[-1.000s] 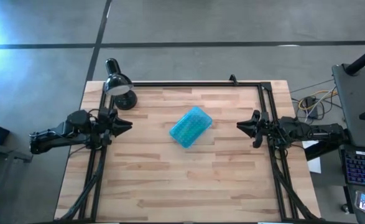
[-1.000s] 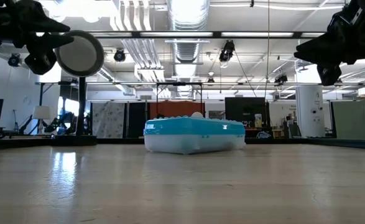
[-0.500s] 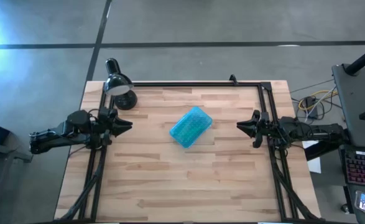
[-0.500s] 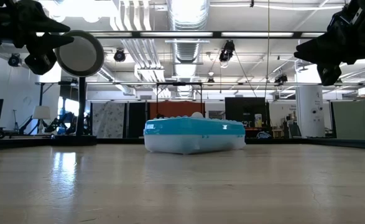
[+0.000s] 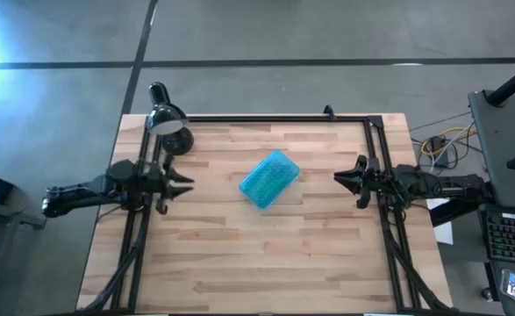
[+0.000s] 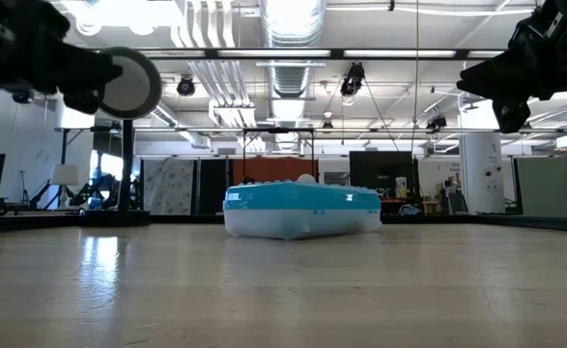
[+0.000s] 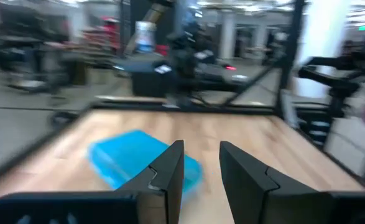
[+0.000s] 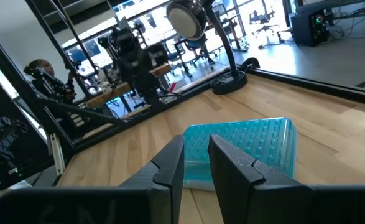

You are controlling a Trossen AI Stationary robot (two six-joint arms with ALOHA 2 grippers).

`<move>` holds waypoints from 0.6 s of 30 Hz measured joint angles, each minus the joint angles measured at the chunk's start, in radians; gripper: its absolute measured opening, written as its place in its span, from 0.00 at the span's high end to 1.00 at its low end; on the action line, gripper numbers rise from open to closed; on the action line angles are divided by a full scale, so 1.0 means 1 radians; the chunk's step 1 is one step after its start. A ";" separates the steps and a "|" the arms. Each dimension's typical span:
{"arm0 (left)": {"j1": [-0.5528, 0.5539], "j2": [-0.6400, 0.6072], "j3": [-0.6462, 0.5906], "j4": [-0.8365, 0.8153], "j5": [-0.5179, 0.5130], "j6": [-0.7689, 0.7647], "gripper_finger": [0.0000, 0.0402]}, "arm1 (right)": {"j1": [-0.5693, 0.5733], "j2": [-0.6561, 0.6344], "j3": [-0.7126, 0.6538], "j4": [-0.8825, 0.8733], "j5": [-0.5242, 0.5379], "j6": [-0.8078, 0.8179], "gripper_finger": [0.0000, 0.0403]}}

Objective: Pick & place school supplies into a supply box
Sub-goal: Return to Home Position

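Note:
The supply box [image 5: 269,178] lies shut in the middle of the table, its turquoise ribbed lid on top and its whitish tray resting flat on the wood [image 6: 300,210]. No school supplies show anywhere. My left gripper [image 5: 187,183] hovers above the table to the left of the box and points at it [image 7: 201,146], with a small gap between its fingers. My right gripper [image 5: 338,178] hovers to the right of the box and faces it [image 8: 196,140], its fingers close together. Both are empty.
A black desk lamp [image 5: 171,123] stands at the table's far left corner, its round head [image 6: 128,82] high above the wood. A black frame rail [image 5: 275,117] runs along the far edge and down both sides. Bare wood lies around the box.
My left gripper has moved a little toward the box and the table's near edge; it shows blurred in the low view. The box and my right gripper have stayed where they were.

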 joint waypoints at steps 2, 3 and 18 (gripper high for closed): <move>0.000 -0.001 -0.048 0.038 0.047 -0.027 0.78 | 0.000 0.000 0.000 0.000 0.000 0.000 0.83; 0.000 -0.001 -0.071 0.052 0.054 -0.041 0.78 | 0.000 0.000 0.000 0.000 0.000 0.000 0.83; 0.000 0.004 -0.139 0.181 0.047 -0.056 0.78 | 0.000 0.000 0.000 0.000 0.000 0.000 0.83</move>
